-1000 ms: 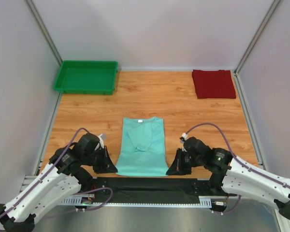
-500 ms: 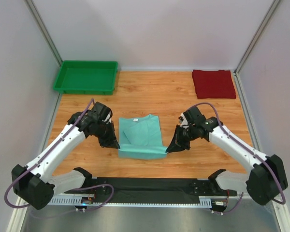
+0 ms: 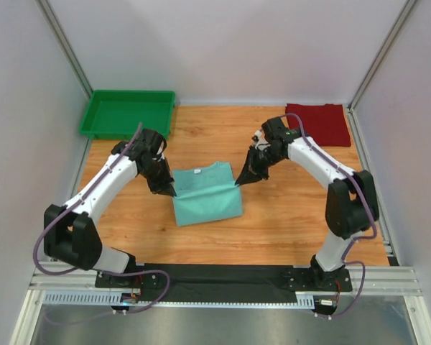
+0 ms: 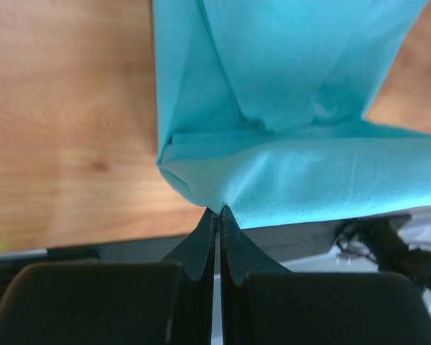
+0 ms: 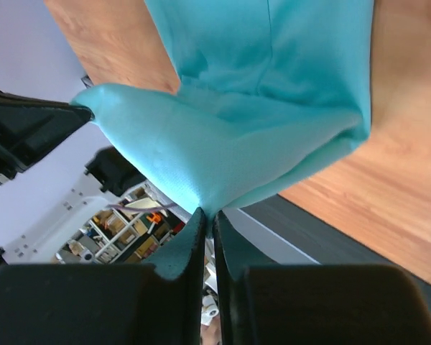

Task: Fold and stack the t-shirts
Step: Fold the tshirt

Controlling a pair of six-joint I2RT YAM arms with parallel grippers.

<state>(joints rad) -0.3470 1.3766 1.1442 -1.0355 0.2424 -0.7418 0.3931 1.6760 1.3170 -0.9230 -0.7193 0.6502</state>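
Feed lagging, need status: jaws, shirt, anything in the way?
Left jaws shut on mint shirt, right jaws too. Shirt doubled over, held corners short of its far edge. Red shirt folded far right; nothing in the way.

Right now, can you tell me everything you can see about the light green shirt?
The mint-green t-shirt is plain, thin, soft cloth. It lies in the middle of the wooden table. It is doubled over on itself, so it looks like a short, slightly crooked rectangle. The left tool and the right tool each pinch one corner of the folded-over edge, shut tight on the cloth and holding it up. Nothing else touches it.
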